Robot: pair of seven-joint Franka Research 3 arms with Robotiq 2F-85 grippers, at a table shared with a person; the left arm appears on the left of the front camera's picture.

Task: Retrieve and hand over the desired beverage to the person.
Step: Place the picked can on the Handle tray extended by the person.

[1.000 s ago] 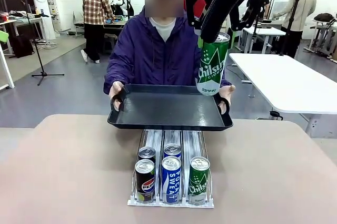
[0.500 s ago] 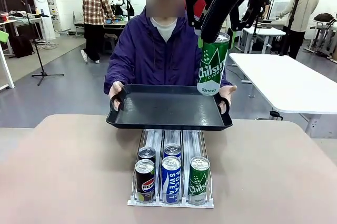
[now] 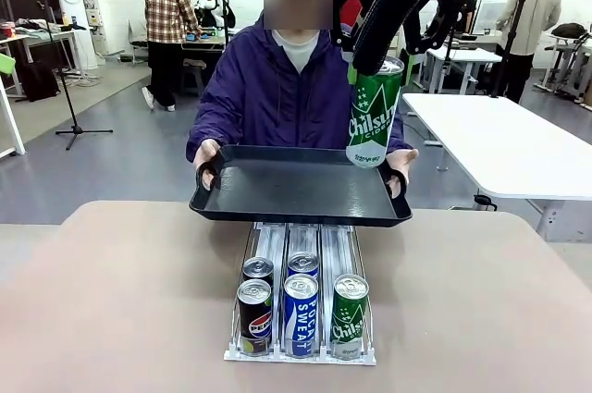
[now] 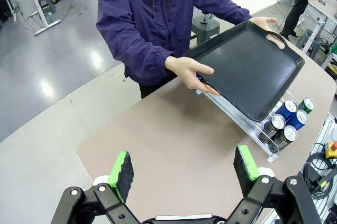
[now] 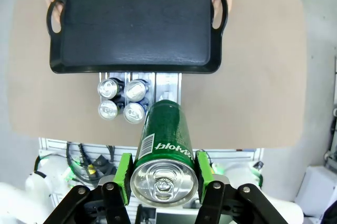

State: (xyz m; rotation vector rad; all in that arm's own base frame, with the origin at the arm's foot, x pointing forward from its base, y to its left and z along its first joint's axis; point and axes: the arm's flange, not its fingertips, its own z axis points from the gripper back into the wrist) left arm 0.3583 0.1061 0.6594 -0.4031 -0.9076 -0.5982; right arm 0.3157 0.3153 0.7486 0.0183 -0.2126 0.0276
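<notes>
A tall green Chilsung cider can (image 3: 374, 114) hangs upright over the right end of a black tray (image 3: 287, 194). My right gripper (image 3: 375, 74) is shut on its upper part. In the right wrist view the can (image 5: 164, 139) sits between the green pads (image 5: 124, 171), with the tray (image 5: 137, 18) below and ahead of it. The person (image 3: 277, 88), in a purple jacket, holds the tray by both handles above the table's far edge. My left gripper (image 4: 182, 166) stands open over the table, nothing between its fingers, and looks toward the person (image 4: 152, 18) and the tray (image 4: 247, 71).
A white can rack (image 3: 301, 351) on the beige table (image 3: 120, 300) holds Pepsi, Pocari Sweat and green Chilsung cans (image 3: 350, 314) in three lanes, partly under the tray. A white table (image 3: 504, 143) stands at the back right. Other people stand far off.
The person has shifted slightly to the right and the tray has moved a little with them. The can and my right gripper stay in almost the same place.
</notes>
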